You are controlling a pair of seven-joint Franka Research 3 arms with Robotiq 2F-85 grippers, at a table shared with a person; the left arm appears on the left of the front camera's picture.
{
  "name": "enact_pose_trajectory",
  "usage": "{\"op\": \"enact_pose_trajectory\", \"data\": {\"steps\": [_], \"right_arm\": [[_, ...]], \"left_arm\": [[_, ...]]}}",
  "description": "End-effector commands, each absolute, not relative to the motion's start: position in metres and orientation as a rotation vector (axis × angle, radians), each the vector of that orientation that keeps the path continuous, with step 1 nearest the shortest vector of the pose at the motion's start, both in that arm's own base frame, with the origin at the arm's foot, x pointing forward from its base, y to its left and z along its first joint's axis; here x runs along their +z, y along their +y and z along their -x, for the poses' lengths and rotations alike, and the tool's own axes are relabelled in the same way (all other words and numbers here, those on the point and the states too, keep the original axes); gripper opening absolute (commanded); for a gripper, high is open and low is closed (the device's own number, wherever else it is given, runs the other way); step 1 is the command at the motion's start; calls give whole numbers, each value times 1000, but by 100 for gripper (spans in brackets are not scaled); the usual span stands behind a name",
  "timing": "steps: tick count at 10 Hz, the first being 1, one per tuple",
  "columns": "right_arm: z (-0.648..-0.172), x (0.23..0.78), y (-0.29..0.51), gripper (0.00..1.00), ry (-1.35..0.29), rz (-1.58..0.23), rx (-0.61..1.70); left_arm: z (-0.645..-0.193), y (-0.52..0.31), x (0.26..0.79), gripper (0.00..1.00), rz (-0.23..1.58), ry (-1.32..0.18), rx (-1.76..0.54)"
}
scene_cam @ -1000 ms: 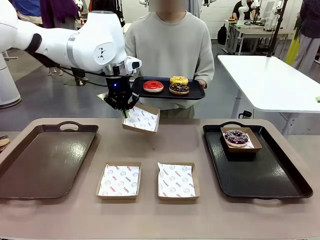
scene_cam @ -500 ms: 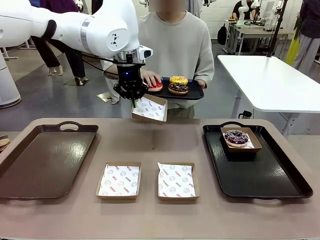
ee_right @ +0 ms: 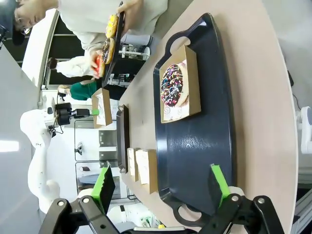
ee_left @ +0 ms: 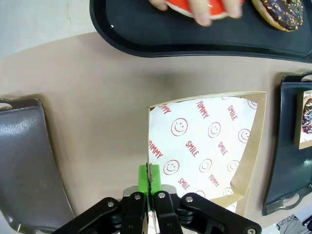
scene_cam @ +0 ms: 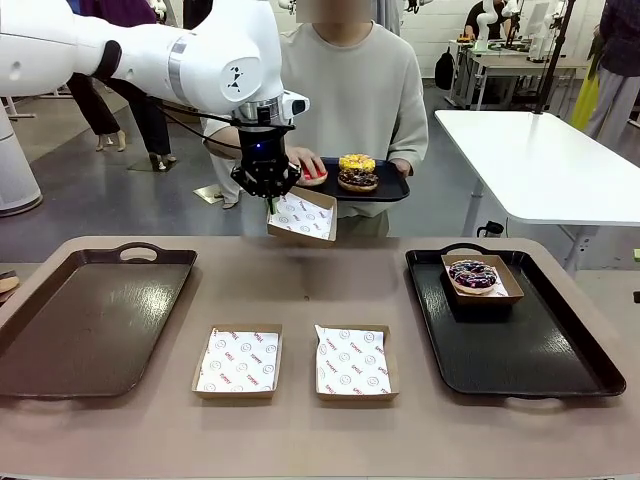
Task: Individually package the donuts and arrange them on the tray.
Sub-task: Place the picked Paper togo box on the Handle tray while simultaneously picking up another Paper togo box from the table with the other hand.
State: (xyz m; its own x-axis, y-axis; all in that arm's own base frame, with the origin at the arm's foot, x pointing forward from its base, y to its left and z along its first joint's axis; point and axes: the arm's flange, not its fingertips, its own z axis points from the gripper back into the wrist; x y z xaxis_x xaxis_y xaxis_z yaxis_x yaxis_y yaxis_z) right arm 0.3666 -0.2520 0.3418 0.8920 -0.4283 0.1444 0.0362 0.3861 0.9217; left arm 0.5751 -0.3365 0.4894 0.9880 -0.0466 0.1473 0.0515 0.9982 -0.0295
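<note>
Boxed donut (scene_cam: 472,273) on right tray (scene_cam: 520,352)

place: robotics lab in an open hall | signs: white robot arm (scene_cam: 150,60) over a tan table (scene_cam: 300,285); white table (scene_cam: 540,160) alongside; cluttered workbench (scene_cam: 500,65) at the back; bare grey floor (scene_cam: 110,205); passer-by (scene_cam: 125,110) behind
</note>
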Motion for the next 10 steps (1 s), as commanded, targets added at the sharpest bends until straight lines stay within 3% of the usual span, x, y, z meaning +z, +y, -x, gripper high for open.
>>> {"op": "enact_pose_trajectory", "data": {"steps": [1,10], "right_arm": [[-365,344,-255,100,-401,-1141,-308],[-365,344,-255,100,-401,-1141,-308]], "left_arm": [[-569,-333,490,0,34,-149,-54],[-569,-333,490,0,34,-149,-54]]}}
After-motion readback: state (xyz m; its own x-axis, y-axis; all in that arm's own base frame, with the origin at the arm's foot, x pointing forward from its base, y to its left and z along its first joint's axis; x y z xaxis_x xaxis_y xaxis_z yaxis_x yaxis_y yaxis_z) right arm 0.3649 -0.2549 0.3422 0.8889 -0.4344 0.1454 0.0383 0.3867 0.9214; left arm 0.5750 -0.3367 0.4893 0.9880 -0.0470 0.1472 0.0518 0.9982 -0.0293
